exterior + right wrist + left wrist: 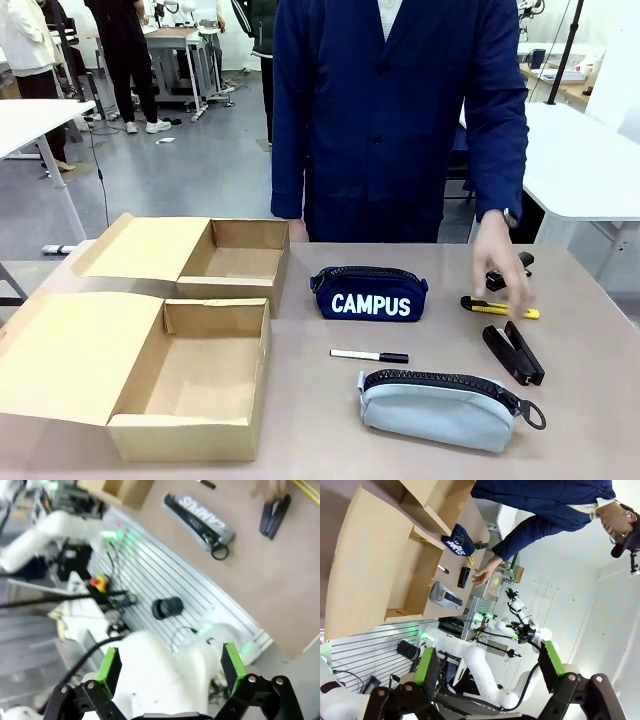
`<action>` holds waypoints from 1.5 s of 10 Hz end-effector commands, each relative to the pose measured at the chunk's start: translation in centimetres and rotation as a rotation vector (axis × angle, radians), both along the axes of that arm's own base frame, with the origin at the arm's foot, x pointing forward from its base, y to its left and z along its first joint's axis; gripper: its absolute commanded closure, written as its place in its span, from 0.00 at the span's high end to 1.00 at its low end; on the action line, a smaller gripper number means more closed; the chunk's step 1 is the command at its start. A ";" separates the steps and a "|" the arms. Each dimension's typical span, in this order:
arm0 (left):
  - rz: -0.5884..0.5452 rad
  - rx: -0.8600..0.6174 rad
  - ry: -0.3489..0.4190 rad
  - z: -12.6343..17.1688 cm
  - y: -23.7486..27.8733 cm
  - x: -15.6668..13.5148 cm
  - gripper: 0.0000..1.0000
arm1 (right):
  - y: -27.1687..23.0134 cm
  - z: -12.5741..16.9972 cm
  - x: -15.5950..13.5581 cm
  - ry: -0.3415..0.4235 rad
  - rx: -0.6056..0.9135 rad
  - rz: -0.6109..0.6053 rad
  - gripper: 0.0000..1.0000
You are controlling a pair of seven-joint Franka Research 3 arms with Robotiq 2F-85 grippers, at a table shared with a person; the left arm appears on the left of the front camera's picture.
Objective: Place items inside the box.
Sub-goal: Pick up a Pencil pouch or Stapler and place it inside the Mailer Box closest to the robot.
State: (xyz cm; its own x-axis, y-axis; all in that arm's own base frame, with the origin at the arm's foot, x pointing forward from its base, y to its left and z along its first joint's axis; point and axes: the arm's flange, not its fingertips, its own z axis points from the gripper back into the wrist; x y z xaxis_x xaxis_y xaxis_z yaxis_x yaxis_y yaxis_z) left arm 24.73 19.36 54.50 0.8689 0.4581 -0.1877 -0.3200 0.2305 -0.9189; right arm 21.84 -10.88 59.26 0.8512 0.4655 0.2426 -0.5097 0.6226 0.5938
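Two open cardboard boxes stand at the table's left, a near box (190, 385) and a far box (235, 262); both look empty. The navy CAMPUS pouch (368, 293) lies mid-table, with the white black-capped marker (370, 355) in front of it and the pale grey pouch (440, 408) nearest the front edge. The black stapler (513, 352) lies at the right. My left gripper (487, 662) is open and empty, far back from the table, with the boxes (375, 565) and the grey pouch (445, 594) in its view. My right gripper (171, 662) is also open and empty, off the table's edge, short of the grey pouch (200, 525) and stapler (274, 515).
A person in a dark blue coat stands at the far side, one hand (500, 262) lowered over a small black object at the right. A yellow utility knife (498, 308) lies just behind the stapler. The boxes' flaps spread over the table's left edge.
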 end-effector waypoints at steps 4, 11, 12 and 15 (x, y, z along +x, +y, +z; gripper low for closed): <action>-0.016 0.006 -0.003 0.1 0.2 -0.4 1.00 | -14.8 -0.1 -1.2 -0.187 0.272 -0.220 1.00; -0.016 0.006 -0.003 0.1 0.2 -0.4 1.00 | -10.9 -0.2 -0.7 -0.215 0.222 -0.247 1.00; -0.016 0.006 -0.003 0.1 0.2 -0.4 1.00 | -7.5 0.2 -1.2 -0.238 0.170 -0.184 1.00; -0.016 0.006 -0.003 0.1 0.2 -0.4 1.00 | 6.6 -3.4 -2.0 -0.183 -0.037 0.338 1.00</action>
